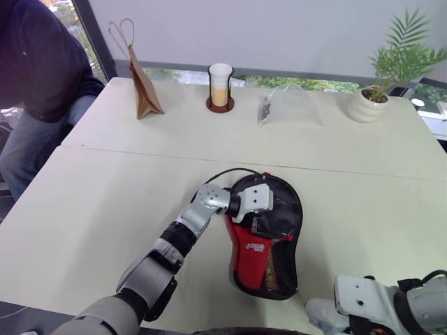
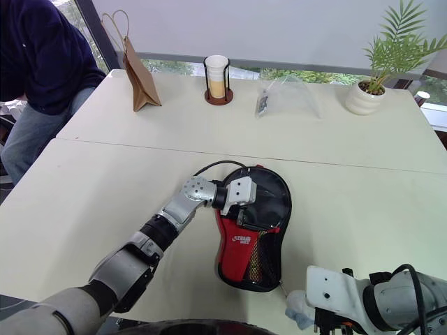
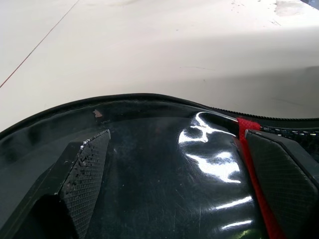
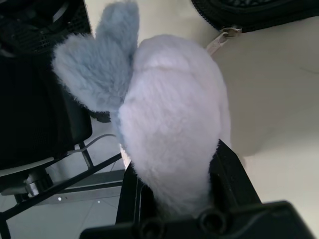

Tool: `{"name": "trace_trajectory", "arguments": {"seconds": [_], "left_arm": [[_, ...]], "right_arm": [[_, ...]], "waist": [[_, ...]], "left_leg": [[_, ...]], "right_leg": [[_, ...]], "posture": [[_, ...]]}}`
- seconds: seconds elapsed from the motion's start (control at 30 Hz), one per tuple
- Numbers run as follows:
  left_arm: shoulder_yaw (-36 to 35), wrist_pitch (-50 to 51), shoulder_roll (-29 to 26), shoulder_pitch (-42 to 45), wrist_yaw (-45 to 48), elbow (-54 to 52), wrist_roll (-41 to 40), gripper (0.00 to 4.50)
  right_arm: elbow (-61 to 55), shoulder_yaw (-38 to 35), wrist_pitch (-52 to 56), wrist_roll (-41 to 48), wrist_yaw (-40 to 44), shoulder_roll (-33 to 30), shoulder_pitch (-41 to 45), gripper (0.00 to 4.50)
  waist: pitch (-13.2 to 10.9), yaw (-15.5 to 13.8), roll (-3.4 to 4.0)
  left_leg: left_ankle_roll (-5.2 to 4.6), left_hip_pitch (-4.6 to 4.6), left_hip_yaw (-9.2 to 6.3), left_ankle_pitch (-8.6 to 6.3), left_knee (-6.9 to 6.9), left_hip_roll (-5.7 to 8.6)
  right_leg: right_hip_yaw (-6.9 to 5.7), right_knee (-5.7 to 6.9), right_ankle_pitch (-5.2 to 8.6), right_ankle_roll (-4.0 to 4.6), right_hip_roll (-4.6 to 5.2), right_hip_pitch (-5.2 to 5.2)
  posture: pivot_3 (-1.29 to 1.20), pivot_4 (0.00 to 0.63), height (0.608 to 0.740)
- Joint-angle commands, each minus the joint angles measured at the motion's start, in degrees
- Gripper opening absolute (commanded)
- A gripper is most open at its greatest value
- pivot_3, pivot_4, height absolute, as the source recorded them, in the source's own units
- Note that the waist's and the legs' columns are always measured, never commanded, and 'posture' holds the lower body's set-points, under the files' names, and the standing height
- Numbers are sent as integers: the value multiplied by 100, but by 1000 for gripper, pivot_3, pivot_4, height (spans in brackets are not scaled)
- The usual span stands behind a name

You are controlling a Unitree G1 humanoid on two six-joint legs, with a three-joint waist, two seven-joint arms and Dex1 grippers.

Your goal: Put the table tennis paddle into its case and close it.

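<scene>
Left end effector (image 3: 174, 164): fingers spread wide, lying over the glossy black cover of the table tennis paddle's case, not clamped on it.
Table tennis paddle: inside the case (image 1: 269, 258), blade at the round end under the left end effector, the case's red trim just beside one finger.
Case: flat on the desk (image 1: 105, 188), red panel and mesh pocket toward the robot, zip pull (image 4: 219, 42) near the right end effector.
Right end effector (image 4: 174, 194): closed on a grey-blue fuzzy lump (image 4: 169, 139), at the desk's near edge, well apart from the left one.
Far side of desk: paper bag (image 1: 143, 91), cup (image 1: 220, 85), potted plant (image 1: 370, 101).
</scene>
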State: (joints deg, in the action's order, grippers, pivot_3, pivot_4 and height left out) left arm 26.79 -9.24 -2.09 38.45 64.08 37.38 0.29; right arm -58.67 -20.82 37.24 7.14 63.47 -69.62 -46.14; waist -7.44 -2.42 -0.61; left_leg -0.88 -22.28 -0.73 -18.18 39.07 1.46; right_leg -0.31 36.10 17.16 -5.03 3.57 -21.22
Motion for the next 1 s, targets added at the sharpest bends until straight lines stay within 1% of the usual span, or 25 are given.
{"name": "trace_trajectory", "arguments": {"seconds": [0.03, 0.1, 0.13, 0.17, 0.2, 0.23, 0.27, 0.37, 0.5, 0.57, 0.63, 0.67, 0.73, 0.77, 0.9, 1.0], "left_arm": [[120, 248, -129, -186, -121, 471, 319, 4500], [42, 269, -146, -183, -101, 423, 244, 4500], [8, 274, -155, -188, -83, 389, 213, 4500], [-63, 342, -170, -193, -54, 313, 136, 4500], [-130, 390, -198, -194, -31, 228, 67, 4500], [-190, 430, -227, -195, -11, 151, 3, 4500], [-244, 482, -252, -191, 1, 91, -53, 4500], [-352, 629, -358, -172, -1, -104, -138, 4500], [-744, 1110, -554, -80, 127, -623, -560, 4500], [-1076, 1471, -706, 34, 138, -1049, -890, 4500], [-1367, 1885, -921, 145, 173, -1517, -1192, 4500], [-1495, 2154, -1069, 186, 223, -1771, -1353, 4500], [-1738, 2616, -1384, 233, 354, -2247, -1677, 4500], [-1815, 2784, -1504, 232, 398, -2435, -1797, 4500], [-2169, 3563, -2350, 178, 717, -3316, -2322, 4500], [-2381, 4024, -3078, -13, 917, -3962, -2614, 4500]], "right_arm": [[278, -65, 216, 198, -26, 71, 698, 1182], [563, -48, 265, 299, -30, 60, 1232, 2085], [671, -18, 286, 315, -31, 51, 1425, 2698], [858, 50, 331, 339, -75, 34, 1727, 3237], [1042, 137, 375, 371, -123, 18, 2045, 3666], [1197, 236, 437, 391, -171, 0, 2329, 4266], [1321, 340, 502, 403, -208, -19, 2563, 4431], [1587, 487, 641, 538, -137, -42, 3020, 4431], [1913, 232, 865, 1092, 188, -97, 3726, 4431], [2147, 13, 1022, 1433, 317, -153, 4239, 4431], [2347, -146, 1122, 1694, 406, -226, 4686, 4431], [2427, -214, 1145, 1824, 455, -260, 4882, 4431], [2589, -298, 1192, 2047, 515, -313, 5245, 4431], [2645, -322, 1200, 2116, 533, -336, 5360, 4431], [2943, -317, 921, 2072, 581, -498, 5646, 4431], [3070, -440, 746, 2002, 654, -544, 5563, 4431]], "waist": [[1, 11, -1], [0, 15, -1], [0, 10, 0], [-1, 10, 0], [-3, 16, 3], [-5, 19, 8], [-9, 26, 14], [-21, 32, 27], [-47, 39, 60], [-77, 48, 96], [-112, 37, 88], [-115, 35, 85], [-115, 21, 85], [-115, 17, 86], [-117, 29, 88], [-119, 37, 90]], "left_leg": [[0, 1, 0, 0, 0, 0], [0, 1, 0, 0, 0, 0], [-1, 1, 1, 0, 0, 0], [-1, 0, 0, 0, -1, 0], [-1, -1, 0, 0, -2, 0], [-1, -3, 0, 0, -3, 0], [-1, -4, 1, 0, -2, 0], [0, -12, 1, 0, -5, -1], [0, -13, 1, 0, -8, -1], [0, -13, 1, 1, -5, -1], [2, -27, 1, 2, -3, -1], [3, -40, 2, 2, -3, -1], [14, -102, 2, 9, 3, 1], [53, -127, 2, 32, 7, 3], [53, -134, 5, 32, 0, 8], [53, -131, 5, 32, 4, 8]], "right_leg": [[0, -1, 1, 2, 0, 1], [0, -4, 1, 3, 0, 1], [1, -5, 1, 4, 0, 1], [0, -5, 2, 5, 0, -1], [0, -4, 2, 5, 0, -3], [0, -3, 2, 5, 0, -5], [1, -3, 1, 5, 0, -8], [1, 1, 1, 6, 0, -18], [1, 6, -4, -4, 0, -23], [2, 7, -5, -1, 0, -23], [1, 10, -8, -3, 0, -37], [1, 12, -11, -7, 0, -50], [0, 23, -18, -20, -2, -115], [0, 30, -20, -22, -2, -144], [0, 25, -19, -20, -3, -150], [0, 22, -19, -20, -3, -144]], "posture": [[0, 150, 740], [0, 150, 740], [0, 150, 740], [0, 150, 740], [0, 150, 740], [0, 150, 740], [0, 150, 740], [0, 150, 740], [0, 150, 740], [0, 150, 740], [0, 150, 740], [0, 150, 740], [0, 150, 740], [0, 150, 740], [0, 150, 740], [0, 150, 740]]}}
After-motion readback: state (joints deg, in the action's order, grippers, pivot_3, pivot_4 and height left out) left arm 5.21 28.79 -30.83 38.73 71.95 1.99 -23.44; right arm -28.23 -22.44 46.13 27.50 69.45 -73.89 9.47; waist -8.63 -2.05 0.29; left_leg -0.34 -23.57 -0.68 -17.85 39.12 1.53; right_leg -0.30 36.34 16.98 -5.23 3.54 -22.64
